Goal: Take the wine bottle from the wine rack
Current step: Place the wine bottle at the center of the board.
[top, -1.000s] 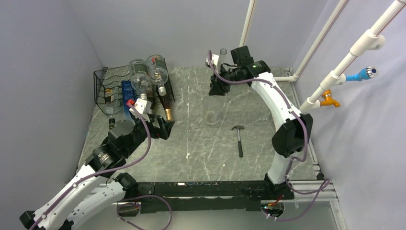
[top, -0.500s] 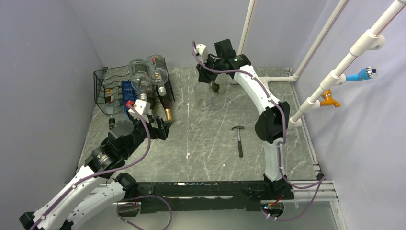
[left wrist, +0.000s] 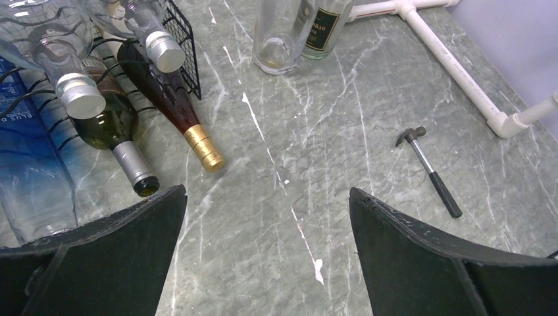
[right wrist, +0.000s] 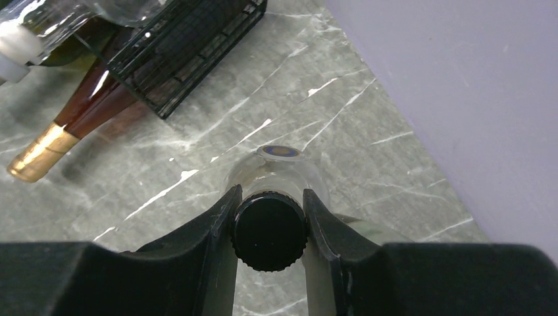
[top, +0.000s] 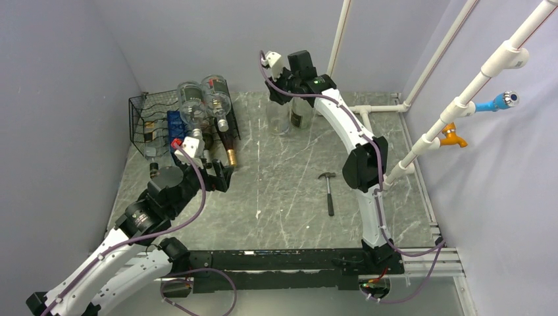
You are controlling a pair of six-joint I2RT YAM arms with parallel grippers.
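The black wire wine rack (top: 148, 122) stands at the far left. Two clear bottles (top: 192, 102) lie on top of it. A dark red bottle with a gold cap (top: 227, 148) (left wrist: 177, 105), a green bottle (left wrist: 112, 128) and a blue bottle (left wrist: 29, 155) lie in it, the first two with necks pointing out, the blue one with its base out. My left gripper (top: 220, 176) (left wrist: 266, 194) is open and empty, just in front of those necks. My right gripper (top: 289, 72) (right wrist: 270, 197) is shut on the black cap (right wrist: 268, 230) of a clear labelled bottle (top: 297, 113) (left wrist: 322, 26) standing upright at the far middle.
A second clear bottle (top: 277, 118) (left wrist: 279, 33) stands right beside the held one, on its left. A hammer (top: 327, 191) (left wrist: 428, 171) lies right of centre. White pipes (top: 375, 108) (left wrist: 454, 66) run along the far right table edge and up the walls.
My right arm has swung left and back along the far side, its gripper now over the upright bottle. The left arm has not moved.
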